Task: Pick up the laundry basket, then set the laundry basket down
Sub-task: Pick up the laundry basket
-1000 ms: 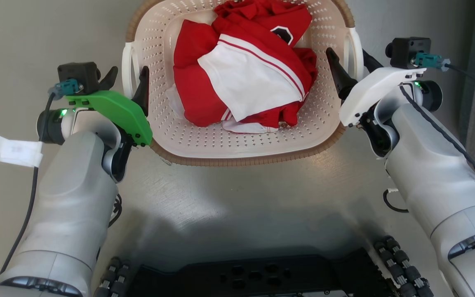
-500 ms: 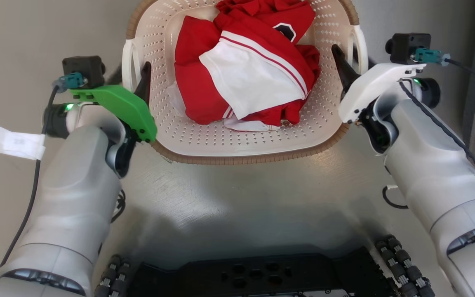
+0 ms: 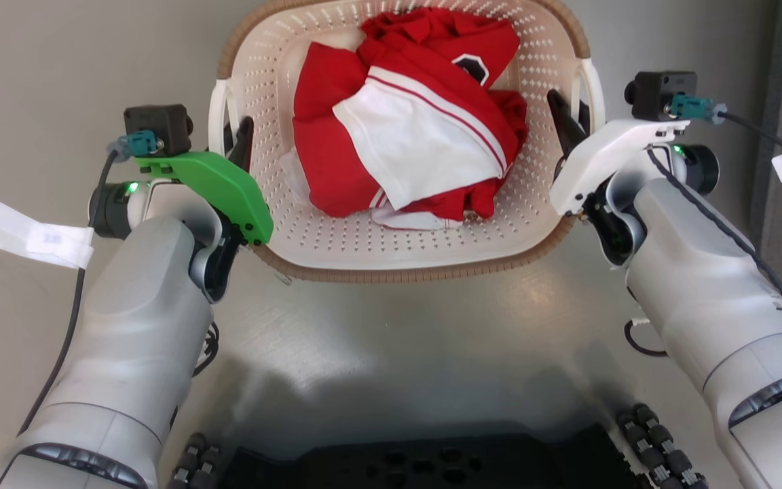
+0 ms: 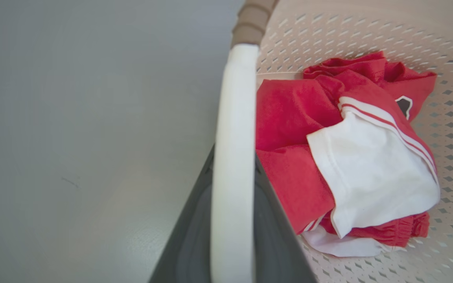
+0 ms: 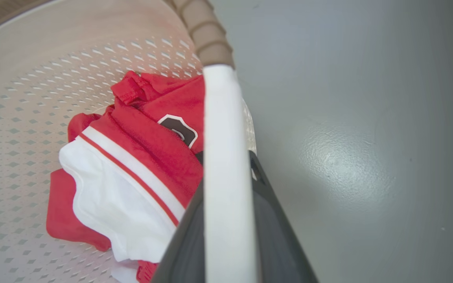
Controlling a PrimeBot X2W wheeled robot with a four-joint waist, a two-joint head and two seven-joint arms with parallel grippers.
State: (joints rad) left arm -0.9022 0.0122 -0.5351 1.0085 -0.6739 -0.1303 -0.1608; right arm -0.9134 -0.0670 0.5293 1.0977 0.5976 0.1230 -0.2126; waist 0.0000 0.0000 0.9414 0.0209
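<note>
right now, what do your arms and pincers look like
The left arm and right arm are pale grey, rounded shells. The left pincer has a green cover, the right pincer a white one. Each has long dark fingers, a black camera box with a teal plug, and a black cable with a white tag.

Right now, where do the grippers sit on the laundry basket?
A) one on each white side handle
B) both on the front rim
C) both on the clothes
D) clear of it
A: the left gripper is on the left handle and the right gripper on the right handle; each wrist view shows the handle between dark fingers.
</note>
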